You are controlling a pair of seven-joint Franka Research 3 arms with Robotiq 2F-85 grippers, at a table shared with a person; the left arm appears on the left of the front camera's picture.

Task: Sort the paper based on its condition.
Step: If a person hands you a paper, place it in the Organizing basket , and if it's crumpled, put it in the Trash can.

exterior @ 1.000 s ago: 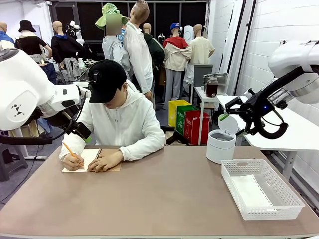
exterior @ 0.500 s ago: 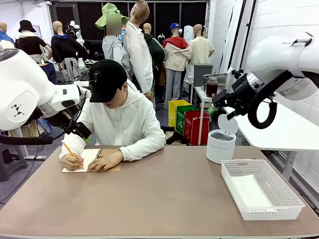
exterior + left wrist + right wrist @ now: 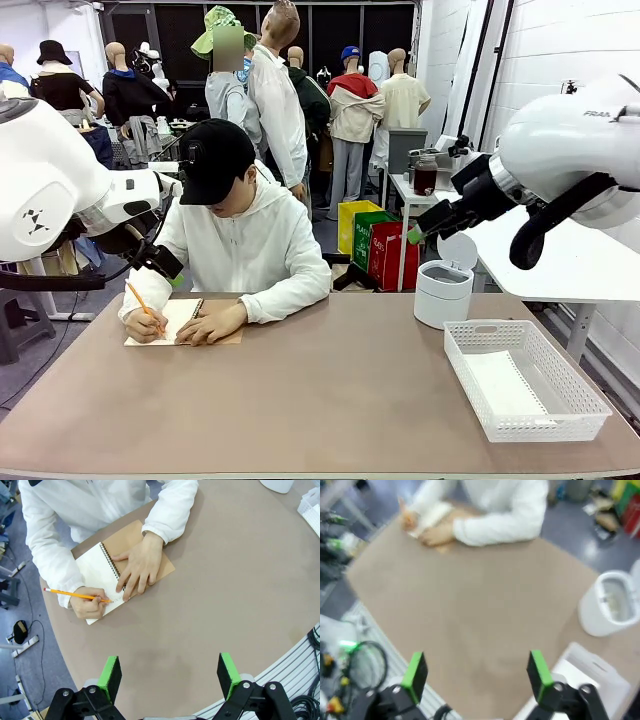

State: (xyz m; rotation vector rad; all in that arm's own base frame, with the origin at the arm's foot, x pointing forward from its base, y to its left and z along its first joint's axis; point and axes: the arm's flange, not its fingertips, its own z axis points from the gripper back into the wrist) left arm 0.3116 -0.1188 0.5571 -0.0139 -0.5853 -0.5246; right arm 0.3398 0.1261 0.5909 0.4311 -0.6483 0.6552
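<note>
A flat white sheet of paper (image 3: 505, 385) lies in the bottom of the white basket (image 3: 465, 380) at the right of the table. At the far left a person writes with a pencil (image 3: 75, 594) on the open page of a spiral notebook (image 3: 97, 567), the other hand pressed flat on it. My left gripper (image 3: 169, 676) hangs open high above the table's near side, below the notebook in its view; from the front the left gripper (image 3: 170, 272) shows beside the person's arm. My right gripper (image 3: 476, 676) is open in the air over the table, left of the basket (image 3: 590, 672), nothing between its pads.
A round white bin (image 3: 443, 292) with its lid up stands behind the basket; the bin (image 3: 610, 605) also shows from the right wrist. The person's arms and the notebook (image 3: 180, 320) take up the far left. Bare brown tabletop (image 3: 320, 400) stretches across the middle and front.
My right arm has swung leftward, carrying its gripper from above the side table to left of the bin's lid. The person keeps writing; the left arm has not moved.
</note>
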